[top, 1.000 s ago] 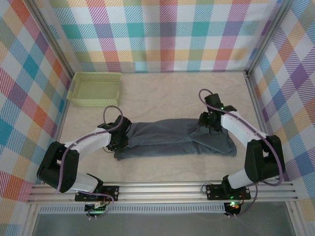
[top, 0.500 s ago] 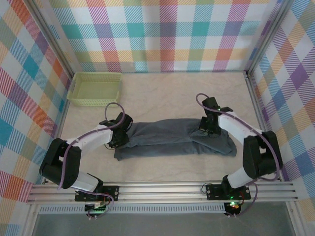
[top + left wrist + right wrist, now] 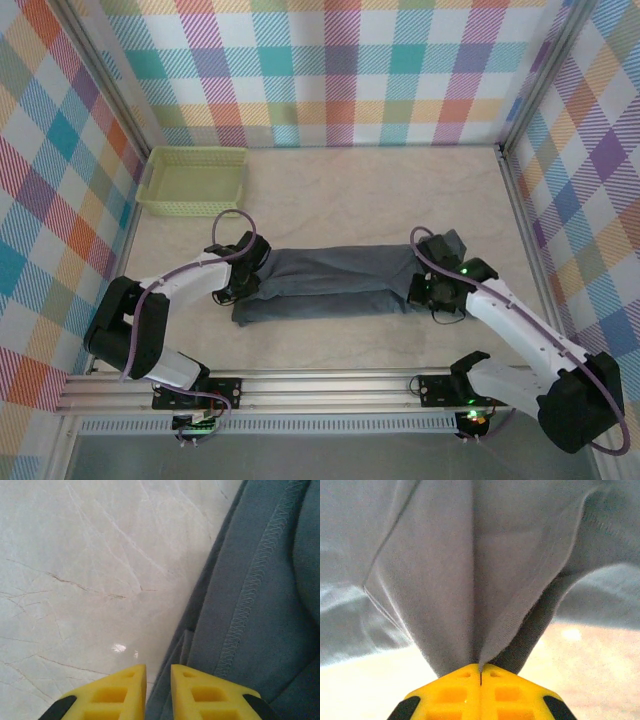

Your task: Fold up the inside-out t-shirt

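Observation:
The inside-out t-shirt (image 3: 330, 280) lies as a long slate-blue strip across the middle of the table. My left gripper (image 3: 243, 283) sits at its left end. In the left wrist view the yellow fingers (image 3: 200, 692) stand a narrow gap apart, and the shirt's edge (image 3: 260, 605) runs into that gap, lying loose there under the left gripper (image 3: 158, 680). My right gripper (image 3: 425, 288) is at the shirt's right end. Seen from the right wrist, its jaws are pressed together on a peak of cloth (image 3: 470, 555) that rises from the right gripper (image 3: 480, 672), lifted off the table.
A pale yellow-green mesh basket (image 3: 193, 180) stands at the back left corner. Bare marble tabletop (image 3: 380, 190) stretches behind the shirt. Plaid walls close three sides, and a metal rail (image 3: 330, 385) runs along the near edge.
The right gripper shut on the shirt's right end and swung towards the near edge, lifting that end and drawing it in. The left gripper's jaws narrowed over the left edge.

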Available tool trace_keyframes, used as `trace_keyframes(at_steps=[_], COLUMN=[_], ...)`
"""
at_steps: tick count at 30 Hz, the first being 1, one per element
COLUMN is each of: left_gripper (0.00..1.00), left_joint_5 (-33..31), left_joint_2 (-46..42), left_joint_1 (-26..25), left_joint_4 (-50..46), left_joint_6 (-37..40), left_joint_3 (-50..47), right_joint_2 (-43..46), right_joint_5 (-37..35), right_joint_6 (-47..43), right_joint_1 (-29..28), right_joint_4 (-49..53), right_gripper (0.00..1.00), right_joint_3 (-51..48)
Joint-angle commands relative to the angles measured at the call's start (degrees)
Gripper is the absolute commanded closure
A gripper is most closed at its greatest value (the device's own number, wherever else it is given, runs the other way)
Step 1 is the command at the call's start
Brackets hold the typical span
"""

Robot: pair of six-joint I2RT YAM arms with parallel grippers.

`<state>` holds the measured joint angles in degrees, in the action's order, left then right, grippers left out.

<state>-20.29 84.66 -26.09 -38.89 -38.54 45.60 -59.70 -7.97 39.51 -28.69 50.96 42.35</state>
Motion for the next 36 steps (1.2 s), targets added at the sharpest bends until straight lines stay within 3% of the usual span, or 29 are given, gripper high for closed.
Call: trace_keyframes(at_steps=[1,4,7,9,13,19,27,36], left_gripper=[0.78,0.77,0.74,0.68,0.63,0.53,0.57,0.6], left_joint_5=[-1.6,-1.2,-0.9,-1.3,0.1,3.4,8.4,16.5], left_joint_2=[0.0,-0.3,-0.6,-0.6,-1.9,-4.9,-1.6,-2.9], left_joint_1=[0.3,0.3,0.3,0.3,0.7,1.0,1.1,0.9], left_joint_4=[-1.6,-1.6,-1.9,-2.7,-3.1,-2.9,-1.2,4.4], left_joint_6=[-0.8,-0.6,-0.1,0.3,1.1,1.2,1.3,2.0], left_joint_3=[1.2,1.4,1.9,2.6,3.7,3.0,3.0,1.0], right_joint_2=[-0.4,-1.3,-2.5,-4.0,-6.5,-6.4,-4.7,-6.3], right_joint_5=[5.3,3.2,-2.4,-5.8,-7.0,-6.0,-1.0,-0.9], right_joint_6=[4.2,3.5,1.0,-1.5,-6.0,-6.1,-4.4,-1.1], right_joint_1=[-2.0,-2.1,-1.9,-0.8,5.7,12.8,12.3,6.1], right_joint_4=[1.1,1.0,3.4,4.9,5.0,3.0,0.1,-0.9], right_gripper=[0.93,0.81,0.58,0.52,0.51,0.49,0.48,0.47], right_joint_3=[-2.2,-0.9,4.0,7.7,10.9,6.9,4.2,1.4])
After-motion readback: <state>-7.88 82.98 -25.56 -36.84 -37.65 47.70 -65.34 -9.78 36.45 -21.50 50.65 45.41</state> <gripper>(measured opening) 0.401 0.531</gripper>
